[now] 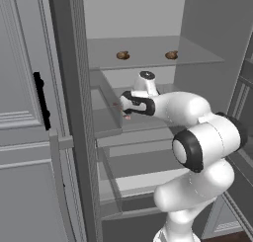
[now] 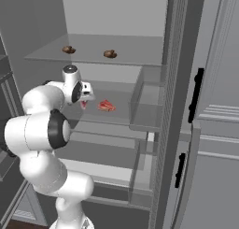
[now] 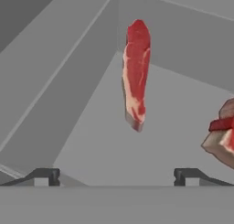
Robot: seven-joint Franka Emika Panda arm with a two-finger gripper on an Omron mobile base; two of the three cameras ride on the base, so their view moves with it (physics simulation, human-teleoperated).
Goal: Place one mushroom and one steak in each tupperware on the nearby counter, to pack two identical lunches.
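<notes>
We see our gripper (image 3: pixel 116 176) spread wide and holding nothing, inside the open fridge (image 2: pixel 116 17), just above its middle shelf (image 2: pixel 121 112). Ahead of the fingertips, one steak (image 3: pixel 135 72) lies on that shelf; a second steak (image 3: pixel 222 132) sits beside it. On the shelf above, two mushrooms (image 1: pixel 122 55) (image 1: pixel 171 55) rest well apart. A clear bin (image 2: pixel 148 104) borders the middle shelf on the door side.

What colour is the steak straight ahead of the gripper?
The steak is red with white marbling streaks and a pale fat edge, clearest in the hand view.
</notes>
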